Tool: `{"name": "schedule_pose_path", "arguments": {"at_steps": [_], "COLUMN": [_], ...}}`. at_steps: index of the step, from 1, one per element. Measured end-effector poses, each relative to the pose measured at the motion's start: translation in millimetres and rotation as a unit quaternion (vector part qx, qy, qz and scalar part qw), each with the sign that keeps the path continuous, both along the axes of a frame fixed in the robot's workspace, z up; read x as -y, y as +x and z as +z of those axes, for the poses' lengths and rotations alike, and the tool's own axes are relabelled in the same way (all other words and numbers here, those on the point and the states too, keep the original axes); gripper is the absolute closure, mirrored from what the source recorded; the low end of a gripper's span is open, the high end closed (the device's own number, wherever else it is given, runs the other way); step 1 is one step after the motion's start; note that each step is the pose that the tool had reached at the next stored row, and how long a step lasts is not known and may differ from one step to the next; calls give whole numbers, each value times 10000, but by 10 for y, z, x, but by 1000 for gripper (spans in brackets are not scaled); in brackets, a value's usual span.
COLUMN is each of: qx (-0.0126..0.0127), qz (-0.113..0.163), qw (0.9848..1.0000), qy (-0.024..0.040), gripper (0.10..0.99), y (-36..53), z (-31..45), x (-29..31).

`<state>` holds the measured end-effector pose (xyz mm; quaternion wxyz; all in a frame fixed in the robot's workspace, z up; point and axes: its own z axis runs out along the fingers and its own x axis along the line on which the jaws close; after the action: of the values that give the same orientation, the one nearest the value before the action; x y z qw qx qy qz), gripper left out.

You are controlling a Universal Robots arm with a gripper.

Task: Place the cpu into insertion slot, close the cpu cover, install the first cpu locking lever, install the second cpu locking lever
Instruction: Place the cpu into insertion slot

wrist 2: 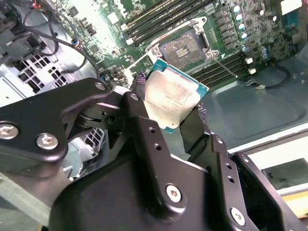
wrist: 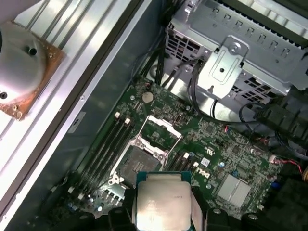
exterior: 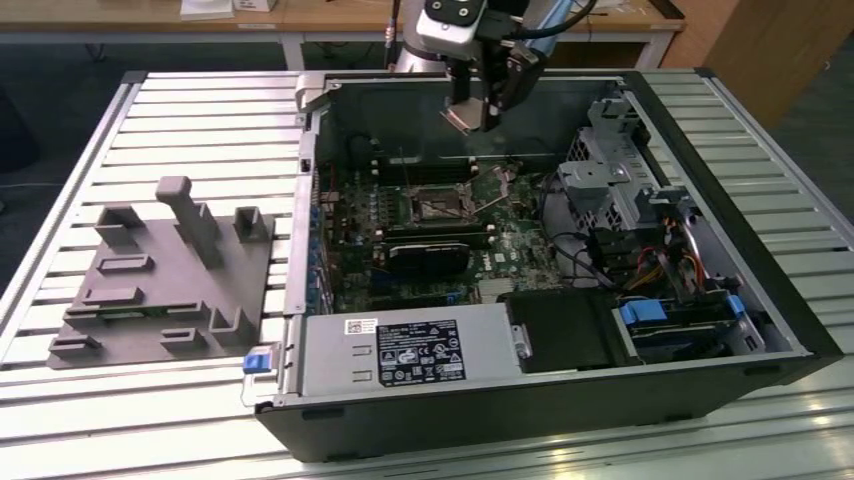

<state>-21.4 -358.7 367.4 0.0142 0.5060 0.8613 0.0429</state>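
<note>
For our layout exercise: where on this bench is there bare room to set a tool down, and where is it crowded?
Free: table slats beyond the grey fixture, at the exterior view's left of the computer case. Crowded: inside the case, with motherboard, cables and drive cage.

Matte black pincer (wrist 2: 169,103), silver screws (wrist 2: 173,193)

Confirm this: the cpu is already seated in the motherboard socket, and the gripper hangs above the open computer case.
Wrong on the cpu: it is not seated. The first wrist view shows the gripper holding it between its fingers, clear of the empty socket. The gripper does hang above the open computer case.
</note>
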Motion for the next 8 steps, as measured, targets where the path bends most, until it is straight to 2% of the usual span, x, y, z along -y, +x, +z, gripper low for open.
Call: {"name": "schedule_pose_path", "arguments": {"at_steps": [8], "qx": [0], "qz": [-447], "qw": [9990], "qy": [0], "gripper": [553], "y": [-2], "z": [-6], "x": [0]}}
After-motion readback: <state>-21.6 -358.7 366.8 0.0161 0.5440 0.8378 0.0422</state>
